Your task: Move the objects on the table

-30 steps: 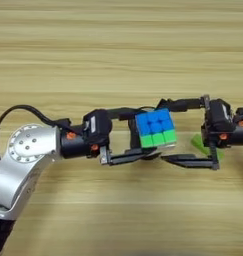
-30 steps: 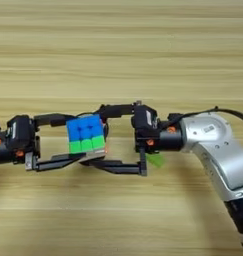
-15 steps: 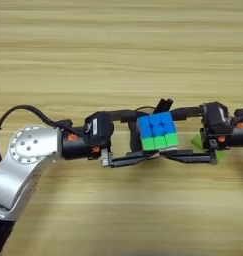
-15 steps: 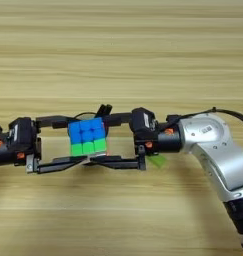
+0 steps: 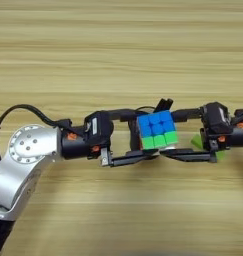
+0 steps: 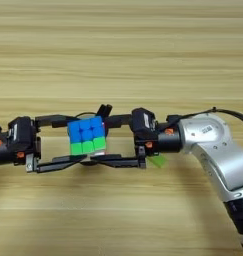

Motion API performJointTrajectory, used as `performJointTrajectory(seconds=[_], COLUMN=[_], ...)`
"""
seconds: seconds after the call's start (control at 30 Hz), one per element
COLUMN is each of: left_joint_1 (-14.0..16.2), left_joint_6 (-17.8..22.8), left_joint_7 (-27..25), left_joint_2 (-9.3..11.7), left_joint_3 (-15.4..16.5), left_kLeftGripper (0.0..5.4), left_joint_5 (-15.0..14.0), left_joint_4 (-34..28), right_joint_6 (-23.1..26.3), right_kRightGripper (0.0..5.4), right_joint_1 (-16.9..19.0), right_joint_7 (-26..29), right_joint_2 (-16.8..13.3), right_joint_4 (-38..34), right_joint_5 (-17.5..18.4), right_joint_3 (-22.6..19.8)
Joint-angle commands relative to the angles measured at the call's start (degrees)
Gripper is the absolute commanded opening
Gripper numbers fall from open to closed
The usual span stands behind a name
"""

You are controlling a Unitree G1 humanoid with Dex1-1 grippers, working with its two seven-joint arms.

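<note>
The puzzle cube (image 5: 156, 130) is held up over the table, between both grippers. The left gripper (image 5: 143, 137) reaches in from 9 o'clock and the right gripper (image 6: 93, 140) from 3 o'clock, each closed in with one finger behind the cube and one in front. Whether both touch it is hard to tell. A green block (image 6: 157, 161) peeks from under the right arm. The move looks well under way; no marker is visible.

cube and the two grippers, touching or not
Cannot tell: in both views the left gripper and right gripper bracket the cube, but no contact or gap shows plainly.
</note>
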Motion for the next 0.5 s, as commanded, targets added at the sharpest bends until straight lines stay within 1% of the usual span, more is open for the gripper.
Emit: performJointTrajectory(seconds=[0.03,0.07,0.1,0.17,0.37,0.43,0.5], left_joint_1=[-1.4,-1.5,-1.5,-1.6,-1.7,-1.7,-1.7], left_joint_6=[-0.6,-0.7,-0.7,-0.8,-1.1,-1.1,-1.1], left_joint_7=[0.7,0.7,0.7,0.7,0.8,0.8,0.8], left_joint_2=[0.0,-0.1,-0.1,-0.2,-0.1,-0.1,-0.1], left_joint_3=[-0.6,-0.6,-0.6,-0.6,-0.8,-0.8,-0.8], left_kLeftGripper=[3.26,3.26,3.55,3.66,4.28,4.37,4.63], left_joint_5=[1.2,1.3,1.3,1.4,1.4,1.4,1.5], left_joint_4=[-0.5,-0.4,-0.4,-0.2,0.0,0.0,0.0], right_joint_6=[0.3,0.3,0.2,0.2,0.3,0.4,0.4], right_kRightGripper=[3.35,3.35,3.35,3.35,3.34,3.34,3.34], right_joint_1=[-0.7,-0.7,-0.7,-0.7,-0.8,-0.9,-0.9], right_joint_7=[0.7,0.7,0.7,0.7,0.9,1.0,1.1], right_joint_2=[-0.1,-0.1,-0.1,-0.1,-0.3,-0.4,-0.4], right_joint_4=[-1.2,-1.1,-1.1,-1.1,-1.2,-1.2,-1.2], right_joint_5=[0.0,0.0,0.0,0.0,0.2,0.1,0.1], right_joint_3=[0.4,0.4,0.4,0.4,0.2,0.1,0.1])
